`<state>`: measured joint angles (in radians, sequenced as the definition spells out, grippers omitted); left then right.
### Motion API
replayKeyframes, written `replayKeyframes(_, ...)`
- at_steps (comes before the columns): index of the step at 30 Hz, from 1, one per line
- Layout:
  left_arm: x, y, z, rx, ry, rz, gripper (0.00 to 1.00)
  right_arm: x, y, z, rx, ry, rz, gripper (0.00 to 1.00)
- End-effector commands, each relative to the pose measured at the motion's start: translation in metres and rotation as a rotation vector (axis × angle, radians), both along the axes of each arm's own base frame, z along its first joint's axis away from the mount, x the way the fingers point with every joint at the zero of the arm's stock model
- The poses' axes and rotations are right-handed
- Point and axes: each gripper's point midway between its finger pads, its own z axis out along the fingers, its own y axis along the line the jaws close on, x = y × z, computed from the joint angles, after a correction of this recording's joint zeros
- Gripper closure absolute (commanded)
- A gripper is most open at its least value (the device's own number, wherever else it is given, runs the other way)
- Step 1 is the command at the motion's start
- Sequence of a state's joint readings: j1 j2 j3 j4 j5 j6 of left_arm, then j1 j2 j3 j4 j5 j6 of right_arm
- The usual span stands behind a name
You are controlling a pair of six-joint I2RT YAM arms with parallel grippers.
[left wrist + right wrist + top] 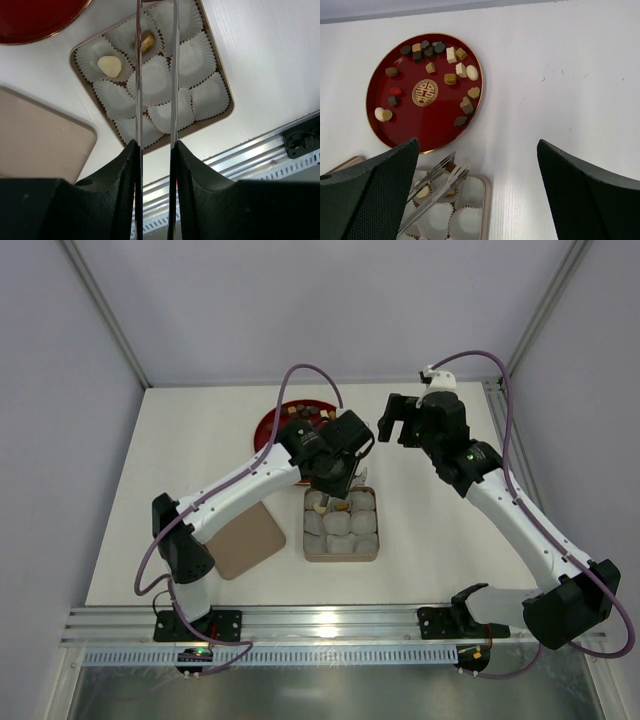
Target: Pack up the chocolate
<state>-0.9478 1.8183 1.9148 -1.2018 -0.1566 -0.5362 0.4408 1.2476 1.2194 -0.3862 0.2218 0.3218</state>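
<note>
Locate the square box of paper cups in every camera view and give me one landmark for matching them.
Top external: the box of paper cups sits at centre, just below the left gripper.
Left wrist: it fills the upper middle, behind the tongs.
Right wrist: only its top corner shows at the bottom edge.
Shared landmark: the red plate beside it.

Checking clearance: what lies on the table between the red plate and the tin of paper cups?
Bare white table; in the right wrist view the red plate and the tin are apart with only the left gripper's tongs and the chocolate they hold showing across the gap.
</note>
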Motion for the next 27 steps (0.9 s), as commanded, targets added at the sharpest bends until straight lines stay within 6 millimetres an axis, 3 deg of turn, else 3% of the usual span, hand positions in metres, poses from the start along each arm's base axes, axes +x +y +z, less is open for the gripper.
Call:
replayKeyframes(1, -0.003, -0.011, 0.025, -0.078, -0.047, 0.004, 0.7, -0.002, -0.004, 0.022, 0.035, -0.057, -0.012, 0.0)
replayKeyframes(13, -0.021, -0.016, 0.009, -0.063, -0.007, -0.018, 0.7, 0.0, -0.004, 0.016, 0.038, -0.047, -0.006, 0.0)
replayKeyframes(27, -0.034, -0.015, 0.004, -0.065, 0.005, -0.023, 0.7, 0.0, -0.003, 0.011, 0.038, -0.037, 0.003, 0.0)
